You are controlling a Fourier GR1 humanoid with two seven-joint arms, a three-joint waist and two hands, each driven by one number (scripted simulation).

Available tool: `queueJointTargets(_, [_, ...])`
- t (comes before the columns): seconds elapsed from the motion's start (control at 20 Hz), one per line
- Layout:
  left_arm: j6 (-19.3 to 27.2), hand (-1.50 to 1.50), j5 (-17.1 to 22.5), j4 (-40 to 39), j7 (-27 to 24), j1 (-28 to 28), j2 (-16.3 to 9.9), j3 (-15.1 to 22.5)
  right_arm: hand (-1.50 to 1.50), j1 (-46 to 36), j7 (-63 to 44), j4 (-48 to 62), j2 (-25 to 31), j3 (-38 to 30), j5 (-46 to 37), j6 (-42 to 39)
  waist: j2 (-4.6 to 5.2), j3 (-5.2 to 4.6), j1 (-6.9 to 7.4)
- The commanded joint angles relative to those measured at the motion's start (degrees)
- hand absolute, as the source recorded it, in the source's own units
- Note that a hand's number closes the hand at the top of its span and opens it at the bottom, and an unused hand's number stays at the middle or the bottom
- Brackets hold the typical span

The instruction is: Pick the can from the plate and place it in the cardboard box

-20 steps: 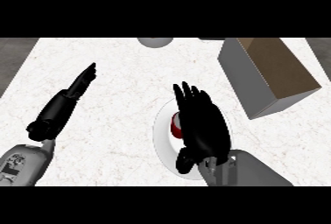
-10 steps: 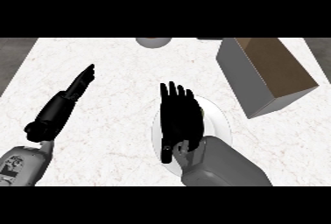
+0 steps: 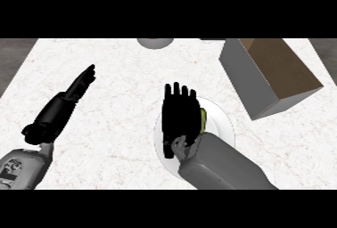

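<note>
Right hand (image 3: pixel 179 116) lies flat with straight fingers over the plate (image 3: pixel 223 116), hiding the can, box (image 3: pixel 270 75) well apart to the right, left hand (image 3: pixel 74 91) resting open

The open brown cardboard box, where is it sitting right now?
In the head view, the open brown cardboard box stands on the counter's far right, just beyond the round white plate.

We see a white, faintly veined marble surface (image 3: pixel 125 111) filling most of our view, evenly lit. Beyond its left and right edges we make out dark grey floor (image 3: pixel 12 58).
</note>
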State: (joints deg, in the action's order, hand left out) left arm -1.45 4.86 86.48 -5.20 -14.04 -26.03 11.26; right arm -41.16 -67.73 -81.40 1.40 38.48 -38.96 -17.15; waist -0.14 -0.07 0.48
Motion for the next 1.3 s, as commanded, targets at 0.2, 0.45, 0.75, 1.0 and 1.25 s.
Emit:
queueJointTargets(0.2, [1.89, 0.0, -3.49, -0.76, -0.21, -0.27, 3.67, 2.2, -1.5, -2.86, -12.09, 6.07, -1.33, 1.45, 0.92, -1.69, 0.12, 0.01, 0.22])
queueJointTargets(0.45, [-1.96, 0.0, -0.84, -0.35, -1.35, 1.45, 0.38, -2.42, -1.5, 2.18, -8.65, 3.93, -1.34, 0.24, -2.16, -0.7, 0.0, 0.05, -0.26])
queueJointTargets(0.75, [-3.15, 0.0, -0.69, 2.94, 1.75, 1.4, 0.97, -2.84, -1.5, 1.3, -5.01, 11.2, -1.35, 0.88, -0.17, 3.42, 0.11, 0.06, 0.45])
queueJointTargets(1.0, [-3.03, 0.0, -2.71, -0.8, -0.53, 0.58, 2.37, -2.91, -1.5, 4.08, -8.14, 10.3, -1.35, 4.73, -2.36, 5.09, 0.09, 0.04, -0.1])
queueJointTargets(1.25, [-4.27, 0.0, -2.85, 0.05, -0.52, 0.56, 1.95, -4.12, -1.5, 2.83, -5.39, 14.93, -1.35, 1.61, -2.45, 4.95, 0.2, 0.05, 0.16])
